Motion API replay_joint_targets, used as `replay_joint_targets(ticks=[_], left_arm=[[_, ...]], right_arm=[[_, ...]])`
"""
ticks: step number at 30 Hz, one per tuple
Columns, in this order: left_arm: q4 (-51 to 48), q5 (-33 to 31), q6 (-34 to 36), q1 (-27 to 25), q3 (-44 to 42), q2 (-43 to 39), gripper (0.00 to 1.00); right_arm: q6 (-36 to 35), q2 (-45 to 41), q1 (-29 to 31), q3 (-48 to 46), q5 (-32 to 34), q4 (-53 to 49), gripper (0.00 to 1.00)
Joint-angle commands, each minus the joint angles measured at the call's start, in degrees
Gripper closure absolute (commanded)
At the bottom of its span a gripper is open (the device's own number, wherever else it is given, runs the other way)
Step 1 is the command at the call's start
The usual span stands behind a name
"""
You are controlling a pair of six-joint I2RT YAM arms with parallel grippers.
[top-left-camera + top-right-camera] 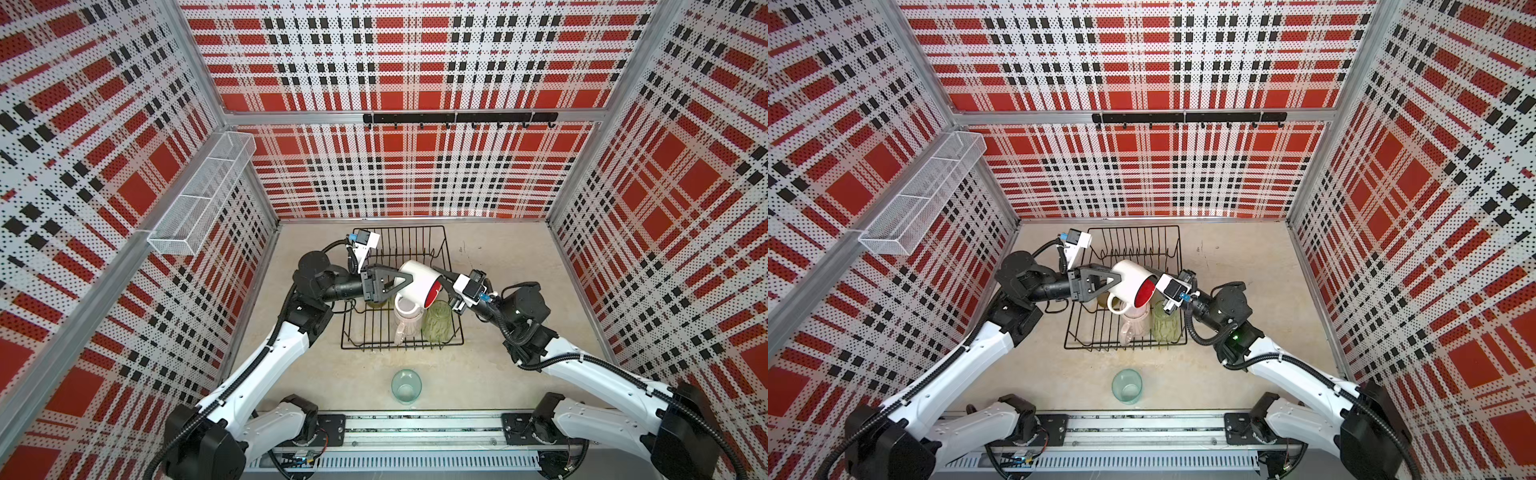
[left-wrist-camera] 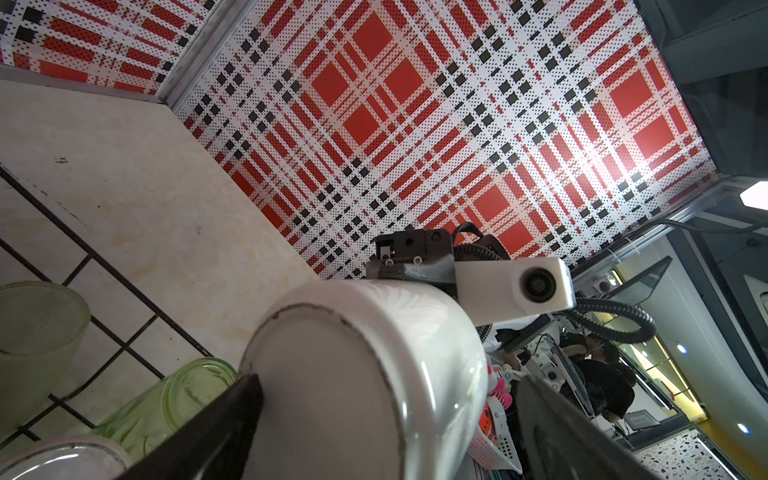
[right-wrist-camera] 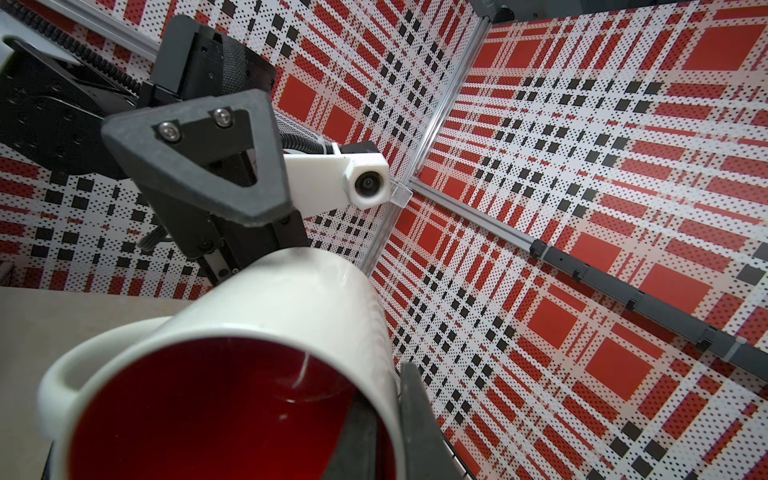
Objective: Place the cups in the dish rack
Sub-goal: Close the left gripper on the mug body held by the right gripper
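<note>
White mug [image 3: 291, 307], likely hard, slippy, easy to break; pinched tight at rim by right gripper [image 3: 384, 419]; left gripper [image 2: 388, 386] wide open round bottom.

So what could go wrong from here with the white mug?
1. The right gripper pinches the white mug only by its rim, sideways: it could pivot or slip.
2. The left gripper is open around the base; an early release could drop it onto the pink mug and green tumbler in the dish rack.
</note>
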Motion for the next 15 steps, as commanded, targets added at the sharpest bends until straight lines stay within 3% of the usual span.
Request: replay_joint_targets(ticks=[1,6,9,11,15], left_arm=[[-2.9,7.6,-0.5,-1.9,-0.9,0.6,0.02],[-11.2,3.7,5.5,3.0,0.6,0.3,0.02],[-9.8,4.7,3.5,7.2,-1.4,0.1,0.02],[-5.8,6.6,0.2,7.1,-2.9,-0.2,0.02],[-3.9,8.2,0.2,1.4,-2.6,-1.6,0.02]], right_arm=[[2.0,-1.4,0.8,3.3,-5.0,7.6,1.0],[1.2,-1.9,0.8,2.8,-4.2,7.4,1.0],[0.5,-1.7,0.8,2.2,-3.1,7.3,1.0],[0.0,-1.6,0.8,1.9,-2.6,7.3,1.0],[-0.4,-0.9,0.8,1.7,-2.8,7.6,1.0]])
